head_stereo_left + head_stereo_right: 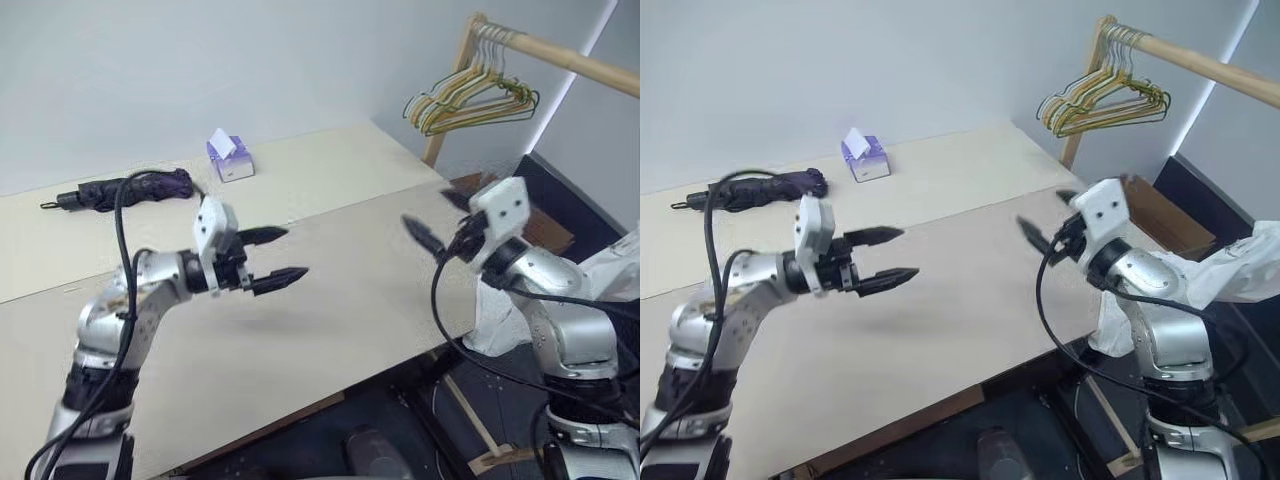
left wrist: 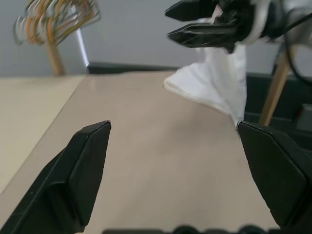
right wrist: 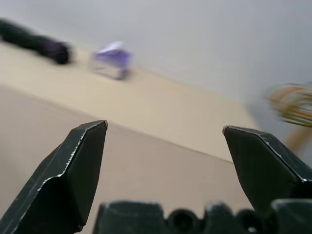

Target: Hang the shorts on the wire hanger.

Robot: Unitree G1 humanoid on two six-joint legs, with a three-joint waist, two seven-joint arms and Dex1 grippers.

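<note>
Black fingers of the left gripper (image 1: pixel 280 255) stand wide apart, holding nothing, and point level over the beige table (image 1: pixel 330 300) toward the right gripper (image 1: pixel 1045 222). That one also has its fingers spread and empty, aimed back across the table toward the left one, so the two face each other with bare tabletop between them.

Just behind and below the right gripper, off the table's edge, the white shorts (image 1: pixel 1240 265) hang in a crumpled bunch beside that arm; neither gripper touches them. In the left wrist view the shorts (image 2: pixel 214 83) show right behind the right gripper's fingers, draped down past the table's corner.

Beyond the left gripper, well away across the table, lies a dark folded umbrella (image 1: pixel 135 188), and past that, nearer the wall, a small purple tissue box (image 1: pixel 229 158).

Farthest off, above and beyond the right gripper, a wooden rail (image 1: pixel 560 55) carries a bunch of yellow and green hangers (image 1: pixel 470 100). Whether the wire hanger is among them cannot be told; no single olive-grey one can be made out.
</note>
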